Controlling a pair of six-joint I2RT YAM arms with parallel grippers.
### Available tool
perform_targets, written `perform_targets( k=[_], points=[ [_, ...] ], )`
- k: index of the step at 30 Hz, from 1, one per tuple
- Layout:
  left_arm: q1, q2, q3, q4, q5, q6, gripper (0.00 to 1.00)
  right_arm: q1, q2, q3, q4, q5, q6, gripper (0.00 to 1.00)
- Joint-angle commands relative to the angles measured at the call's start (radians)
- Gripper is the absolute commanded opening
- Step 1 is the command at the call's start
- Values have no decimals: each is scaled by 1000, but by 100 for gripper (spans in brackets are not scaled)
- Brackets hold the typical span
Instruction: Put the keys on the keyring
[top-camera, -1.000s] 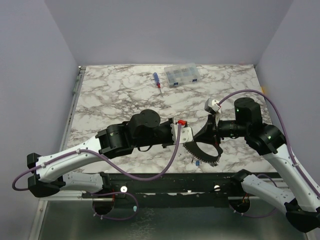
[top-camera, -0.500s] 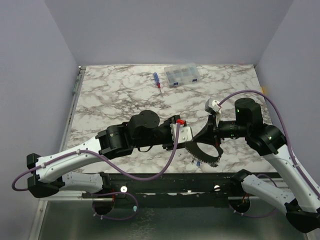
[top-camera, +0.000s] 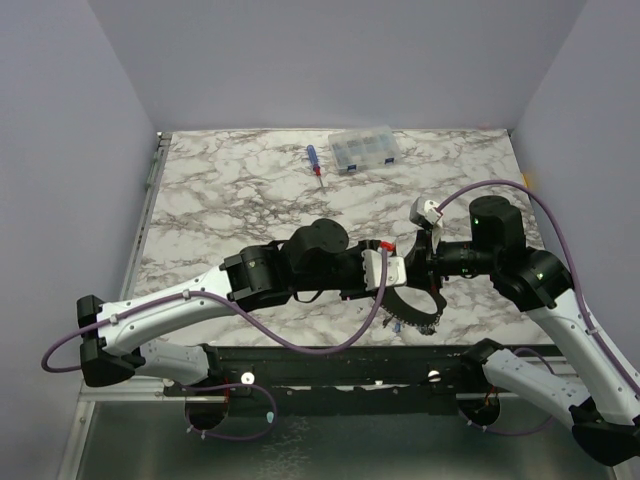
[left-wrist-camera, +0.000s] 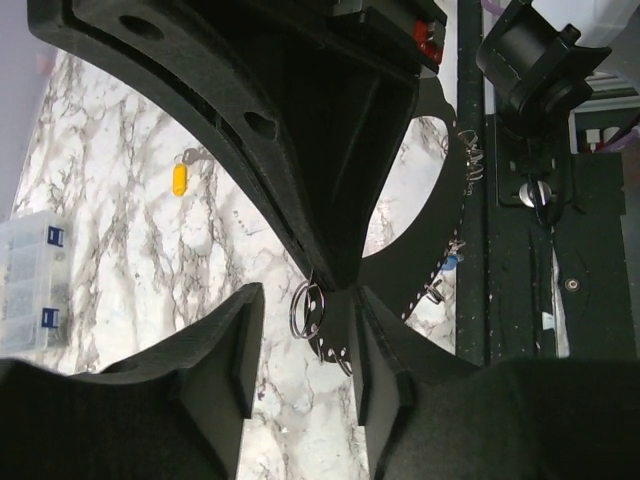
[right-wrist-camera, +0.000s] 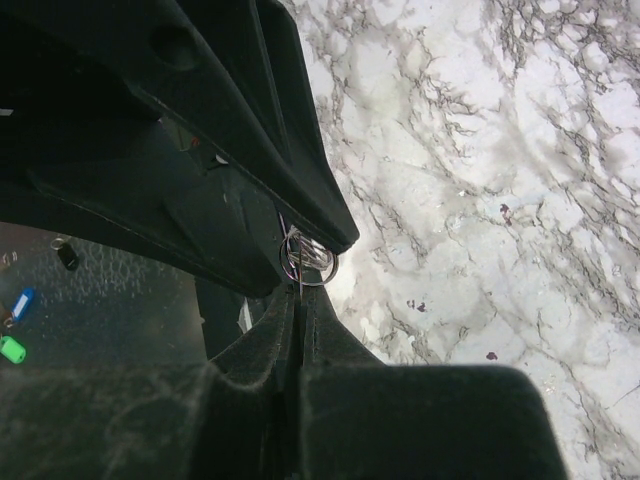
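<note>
The keyring (top-camera: 412, 312) is a dark hoop with a studded rim, held high above the table's near edge. My right gripper (top-camera: 414, 274) is shut on its rim, pinching a small metal split ring (right-wrist-camera: 306, 262) at its fingertips (right-wrist-camera: 300, 300). My left gripper (top-camera: 393, 272) is open and faces the right one. Its fingers (left-wrist-camera: 232, 345) stand on either side of the split ring (left-wrist-camera: 307, 308) without touching it. A blue key (top-camera: 397, 325) hangs from the hoop (left-wrist-camera: 445, 230). A yellow key (left-wrist-camera: 180, 179) lies on the marble.
A clear compartment box (top-camera: 365, 150) and a blue-and-red screwdriver (top-camera: 315, 166) lie at the far edge of the marble table (top-camera: 230, 190). The black frame rail (top-camera: 330, 365) runs along the near edge under the hoop. Small coloured keys (right-wrist-camera: 20, 304) show at the left of the right wrist view.
My left arm has swung to the right, up to the right gripper, and its jaws have opened from shut. The right arm and the keyring have stayed in place.
</note>
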Motion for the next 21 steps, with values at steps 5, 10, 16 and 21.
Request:
perform_targets(
  k=[5,10,16,21],
  points=[
    [-1,16,58,-15,11,3,27,-2,-19,10,-16,7,10,1],
    [-1,11,61,-31,-2,0,13,-3,-24,12,-17,1,10,1],
    [-1,1,51,-44,-14,-1,0,-3,-35,9,-17,-17,12,1],
    [-1,-14,62,-42,-3,-24,0,-2,-50,-22,3,-24,16,1]
  ],
)
